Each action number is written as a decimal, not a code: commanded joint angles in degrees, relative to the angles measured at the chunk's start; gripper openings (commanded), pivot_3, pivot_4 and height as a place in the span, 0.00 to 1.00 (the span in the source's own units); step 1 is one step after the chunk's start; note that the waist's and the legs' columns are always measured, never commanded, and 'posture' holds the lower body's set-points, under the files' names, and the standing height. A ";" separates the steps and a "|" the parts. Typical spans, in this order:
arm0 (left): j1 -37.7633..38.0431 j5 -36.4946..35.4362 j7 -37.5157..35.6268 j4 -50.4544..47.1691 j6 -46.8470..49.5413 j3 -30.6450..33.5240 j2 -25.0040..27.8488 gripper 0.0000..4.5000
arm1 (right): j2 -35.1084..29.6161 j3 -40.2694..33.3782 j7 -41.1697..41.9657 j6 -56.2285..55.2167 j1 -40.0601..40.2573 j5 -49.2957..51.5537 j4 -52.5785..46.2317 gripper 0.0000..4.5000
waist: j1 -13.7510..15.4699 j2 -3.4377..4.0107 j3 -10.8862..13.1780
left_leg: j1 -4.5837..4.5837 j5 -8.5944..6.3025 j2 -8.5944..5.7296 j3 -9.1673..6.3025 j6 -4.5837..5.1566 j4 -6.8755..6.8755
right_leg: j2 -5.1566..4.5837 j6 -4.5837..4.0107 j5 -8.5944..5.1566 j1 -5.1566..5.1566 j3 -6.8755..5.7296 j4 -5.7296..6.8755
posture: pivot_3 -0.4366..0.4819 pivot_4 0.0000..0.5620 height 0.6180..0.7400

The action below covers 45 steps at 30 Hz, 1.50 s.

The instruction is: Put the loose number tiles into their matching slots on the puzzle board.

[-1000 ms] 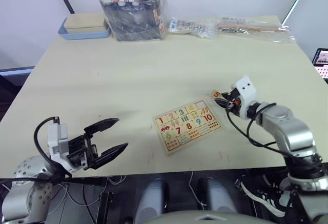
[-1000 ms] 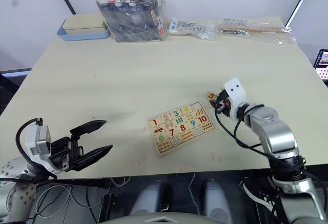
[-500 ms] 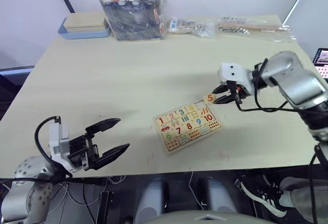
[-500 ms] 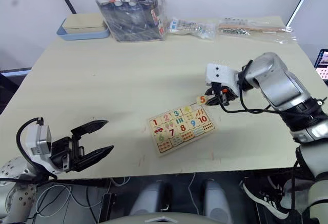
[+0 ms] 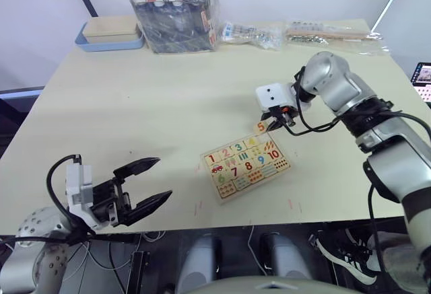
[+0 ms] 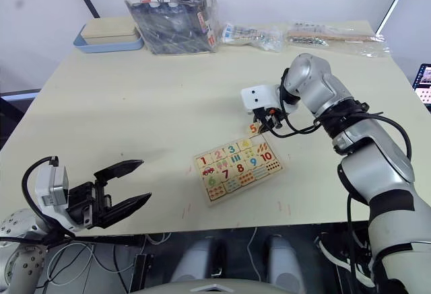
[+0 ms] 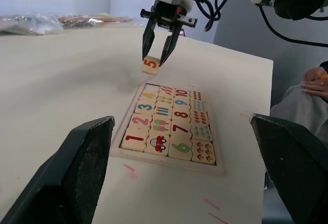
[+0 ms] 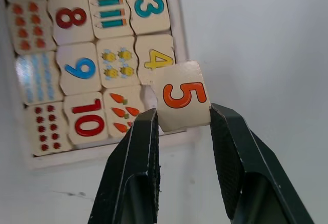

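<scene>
The puzzle board (image 5: 247,163) lies flat near the table's front, with tiles 1 to 4 seated in its top row. My right gripper (image 5: 269,124) is shut on a loose number tile printed with an orange 5 (image 8: 180,96). It holds the tile just above the board's far right corner, next to the 4 (image 8: 156,58). The matching slot under it is mostly hidden by the tile. My left gripper (image 5: 161,178) hovers open and empty at the front left, well away from the board.
A blue tray with a beige box (image 5: 111,35), a plastic-wrapped pack (image 5: 176,13) and two clear bags (image 5: 252,35) line the table's far edge. A person's hand (image 7: 315,78) shows past the table's right side.
My right arm has swung left, carrying the 5 tile from right of the board to over its far right corner. The left gripper has stayed put.
</scene>
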 commanded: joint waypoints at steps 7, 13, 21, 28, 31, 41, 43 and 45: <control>1.12 -1.25 2.53 -4.32 0.29 0.84 -0.18 1.00 | 4.54 -2.02 0.09 -12.00 -4.33 -4.92 13.97 0.19 | -0.04 0.06 0.04 | 0.01 0.01 0.00 0.00 -0.01 -0.01 | 0.00 0.00 0.00 0.00 0.00 0.02 | 0.48 0.27 1.00; 1.23 -1.57 3.47 -5.12 0.72 0.82 0.01 1.00 | 5.50 -2.98 0.42 -14.08 -4.56 -6.44 17.14 0.19 | -0.07 0.09 0.05 | 0.02 0.01 0.00 -0.01 -0.02 -0.01 | 0.00 -0.01 0.00 0.00 0.00 0.03 | 0.48 0.27 1.00; 0.54 -1.72 3.99 -5.52 1.64 0.52 0.21 1.00 | 6.53 -4.07 -0.38 -13.26 -4.18 -7.91 18.50 0.19 | -0.15 0.10 0.06 | 0.02 0.01 0.00 0.00 -0.02 -0.01 | 0.00 -0.01 0.00 0.01 0.01 0.04 | 0.48 0.27 1.00; 0.96 -1.84 4.02 -6.12 2.05 0.83 0.14 1.00 | 7.12 -4.99 -0.32 -12.79 -3.75 -8.94 18.65 0.19 | -0.19 0.10 0.06 | 0.03 0.01 0.00 -0.01 -0.03 -0.01 | 0.01 -0.01 0.00 0.01 0.01 0.04 | 0.48 0.27 1.00; 1.06 -1.86 4.14 -6.26 2.20 0.93 0.22 1.00 | 7.40 -5.20 -0.07 -12.67 -3.63 -9.13 18.65 0.19 | -0.19 0.10 0.06 | 0.03 0.02 0.00 -0.01 -0.03 -0.01 | 0.01 -0.01 0.00 0.01 0.01 0.04 | 0.48 0.27 1.00; 1.76 -1.81 4.54 -6.67 2.19 0.99 0.11 1.00 | 7.49 -5.28 0.74 -12.25 -3.18 -9.41 18.24 0.19 | -0.20 0.10 0.06 | 0.03 0.02 0.00 -0.01 -0.03 -0.01 | 0.01 -0.01 0.00 0.01 0.01 0.04 | 0.48 0.27 1.00; 1.82 -1.81 4.59 -6.67 2.15 0.95 0.12 1.00 | 7.37 -5.23 0.81 -12.06 -3.12 -9.51 18.14 0.19 | -0.19 0.10 0.06 | 0.03 0.02 0.00 -0.01 -0.03 -0.01 | 0.01 -0.01 0.00 0.01 0.01 0.04 | 0.48 0.27 1.00; 1.80 -1.78 4.60 -6.61 2.12 0.88 0.13 1.00 | 7.30 -5.22 0.78 -11.95 -3.09 -9.58 18.14 0.19 | -0.18 0.10 0.06 | 0.03 0.02 0.00 -0.01 -0.03 -0.01 | 0.01 -0.01 0.00 0.01 0.01 0.04 | 0.48 0.27 1.00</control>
